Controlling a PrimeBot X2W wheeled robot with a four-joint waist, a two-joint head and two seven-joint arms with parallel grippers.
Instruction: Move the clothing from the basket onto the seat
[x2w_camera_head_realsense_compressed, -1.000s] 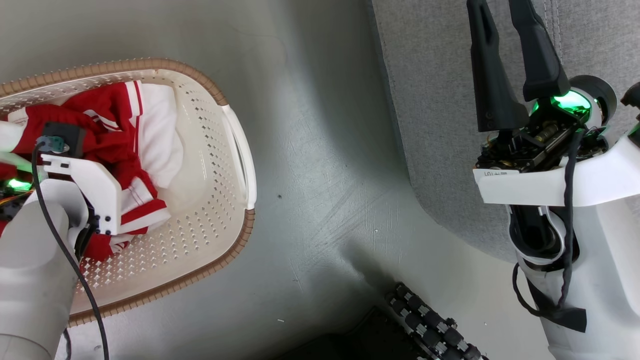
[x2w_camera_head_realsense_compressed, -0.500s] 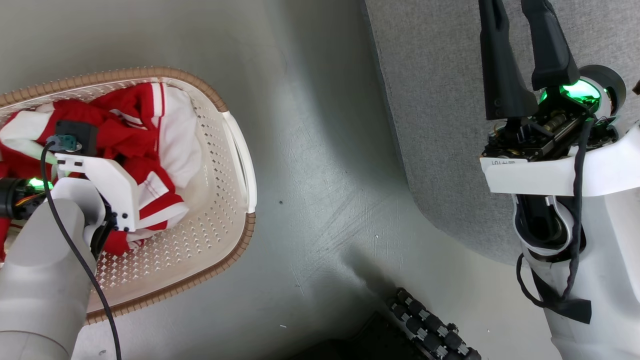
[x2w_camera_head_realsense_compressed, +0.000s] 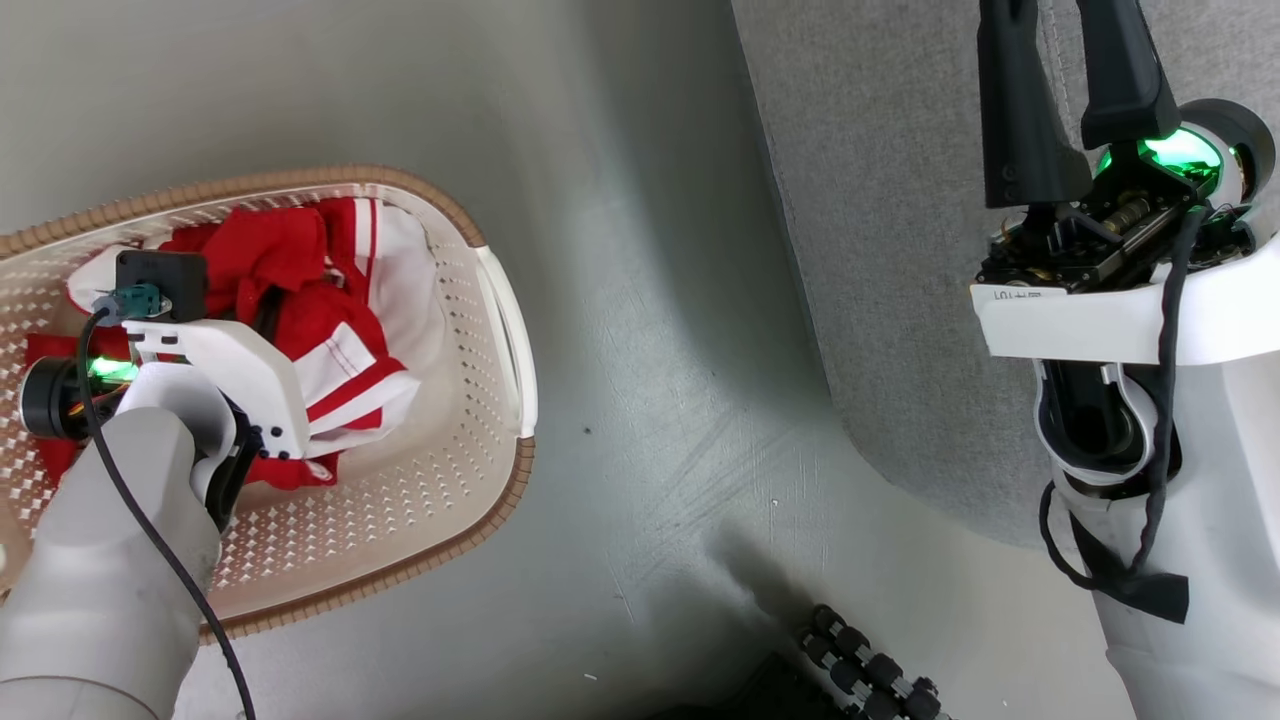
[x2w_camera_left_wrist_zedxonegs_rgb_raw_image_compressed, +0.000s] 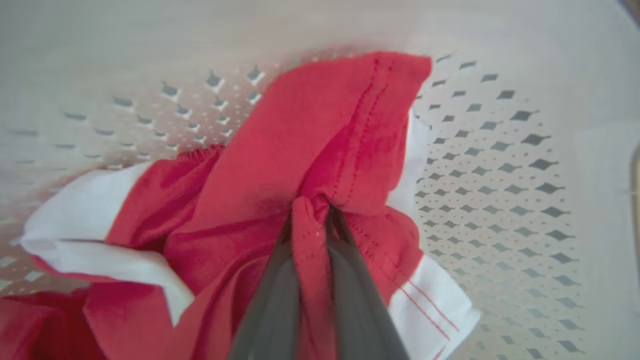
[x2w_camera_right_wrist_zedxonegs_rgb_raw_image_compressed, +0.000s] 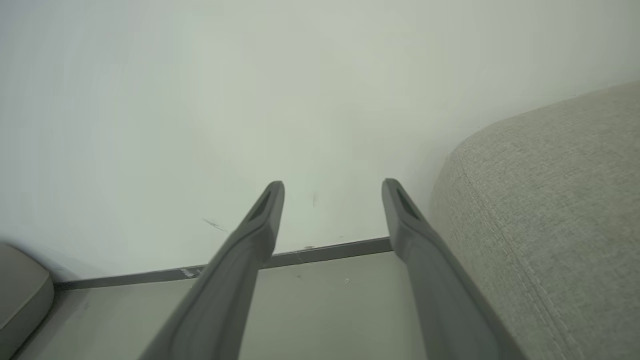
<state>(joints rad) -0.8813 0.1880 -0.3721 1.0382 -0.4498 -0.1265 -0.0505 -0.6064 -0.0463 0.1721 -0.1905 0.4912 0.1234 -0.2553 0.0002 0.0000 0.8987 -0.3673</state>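
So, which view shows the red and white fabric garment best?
The left wrist view: close up, the fingers of the left gripper pinch a fold of the red and white fabric garment. The head view shows it in the cream plastic basket, partly behind the left arm. The right wrist view faces a wall.

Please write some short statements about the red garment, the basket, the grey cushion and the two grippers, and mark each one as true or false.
1. The left gripper is shut on a fold of the red garment. True.
2. The red garment lies on the grey seat cushion. False: it lies inside the laundry basket.
3. The right gripper has its fingers apart and holds nothing. True.
4. The laundry basket stands on the seat cushion. False: it stands on the floor, apart from the cushion.
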